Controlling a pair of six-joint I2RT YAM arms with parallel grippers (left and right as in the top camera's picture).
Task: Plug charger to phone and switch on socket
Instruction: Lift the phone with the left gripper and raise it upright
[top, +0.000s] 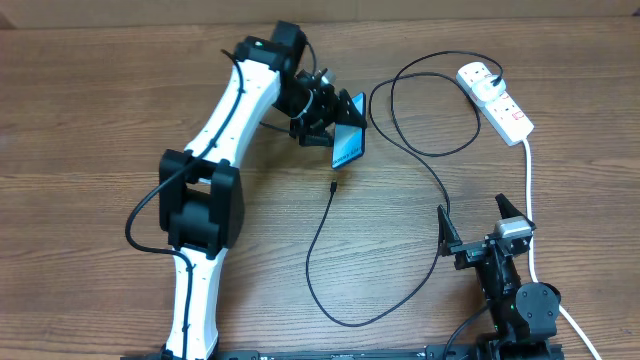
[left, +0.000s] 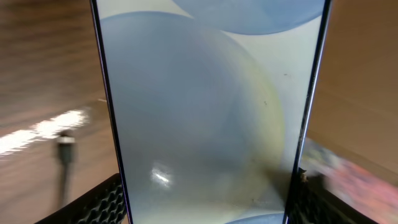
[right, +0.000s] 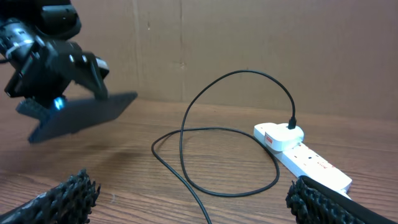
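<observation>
My left gripper (top: 338, 125) is shut on the phone (top: 348, 144), holding it tilted above the table; its blue screen fills the left wrist view (left: 205, 118), and the right wrist view shows it lifted at the left (right: 78, 117). The charger is a thin black cable (top: 330, 235). Its connector tip (top: 331, 186) lies on the table just below the phone and appears blurred in the left wrist view (left: 65, 144). Its plug (top: 494, 76) sits in the white socket (top: 497, 101), also in the right wrist view (right: 298, 152). My right gripper (top: 478, 222) is open and empty, near the front right.
The socket's thick white cord (top: 530, 215) runs down the right side past my right arm. The black cable loops (top: 425, 110) across the middle right of the wooden table. A cardboard wall (right: 249, 43) stands behind the table.
</observation>
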